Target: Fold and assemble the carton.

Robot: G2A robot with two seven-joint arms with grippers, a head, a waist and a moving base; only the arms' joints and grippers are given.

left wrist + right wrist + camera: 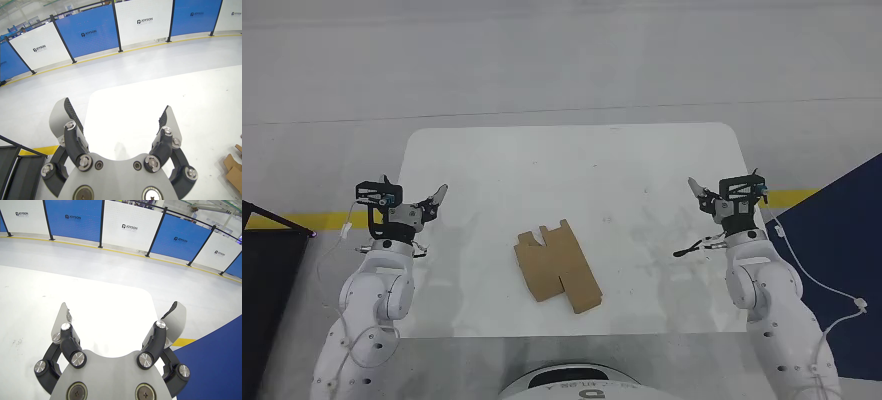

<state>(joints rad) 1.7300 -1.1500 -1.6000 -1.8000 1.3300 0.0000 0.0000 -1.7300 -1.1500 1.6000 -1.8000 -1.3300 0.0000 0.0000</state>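
A flat, unfolded brown carton (557,266) lies near the middle of the white table (642,170), closer to the front edge; a corner of the carton (233,166) shows in the left wrist view. My left gripper (417,197) hovers at the table's left edge, open and holding nothing, its fingers (72,115) spread wide over the bare tabletop. My right gripper (722,192) sits at the table's right edge, likewise open with nothing between its fingers (63,315). Both grippers are well apart from the carton.
A dark blue panel (842,240) stands beside the table on the right. A black frame (17,162) sits off the table's left edge. A yellow floor line (322,219) runs past both sides. Blue and white fence panels (130,226) ring the floor beyond.
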